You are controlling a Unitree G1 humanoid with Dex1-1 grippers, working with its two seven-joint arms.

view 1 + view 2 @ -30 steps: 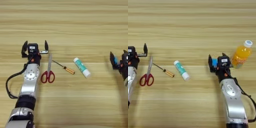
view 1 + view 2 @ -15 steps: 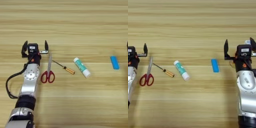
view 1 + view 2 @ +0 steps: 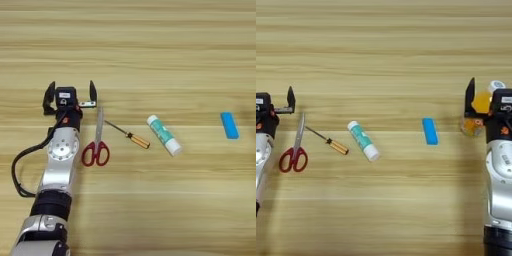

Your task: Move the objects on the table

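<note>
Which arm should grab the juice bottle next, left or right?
Right, probably. The right gripper is open at the juice bottle; the left gripper sits far across the table, beside the scissors.

Setting looked like a robot test bench (image 3: 150,40) in a lab: bare plank wood, cabled metal arm (image 3: 57,170), stationery laid in a row — scissors (image 3: 96,145), glue stick (image 3: 163,135), eraser (image 3: 229,125).

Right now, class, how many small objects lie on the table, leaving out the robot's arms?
5, left to right: scissors, screwdriver, glue stick, eraser, and the juice bottle at far right, partly hidden by the right gripper.
</note>
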